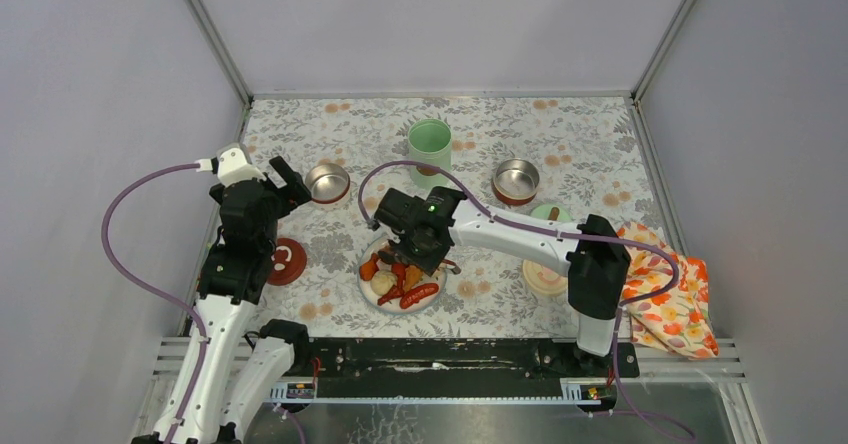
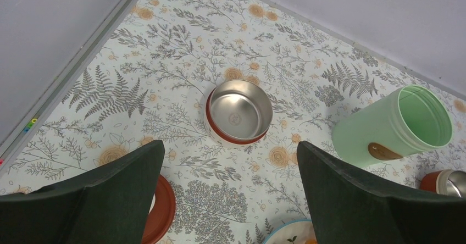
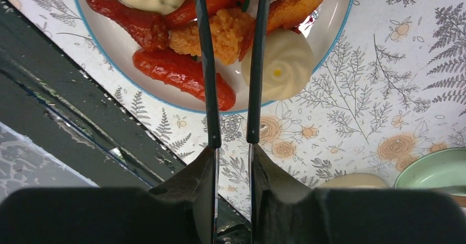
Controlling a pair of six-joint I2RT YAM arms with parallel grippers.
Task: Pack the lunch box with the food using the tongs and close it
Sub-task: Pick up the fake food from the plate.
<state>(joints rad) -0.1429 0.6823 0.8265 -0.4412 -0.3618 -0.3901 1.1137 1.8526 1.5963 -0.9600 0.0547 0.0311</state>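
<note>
only the right wrist view shows the right pincer [image 3: 231, 167] clamped on the tongs [image 3: 207, 62], their arms flanking an orange chunk [image 3: 225, 32] on the plate [image 3: 325, 49]; left pincer [image 2: 229, 148] gapes above 1 steel bowl [image 2: 239, 112].

Even, soft overhead light; shadows faint. Glare inside the steel bowl [image 2: 239, 112] (mild). My left fingers [image 2: 351, 200] sit slightly blurred.
</note>
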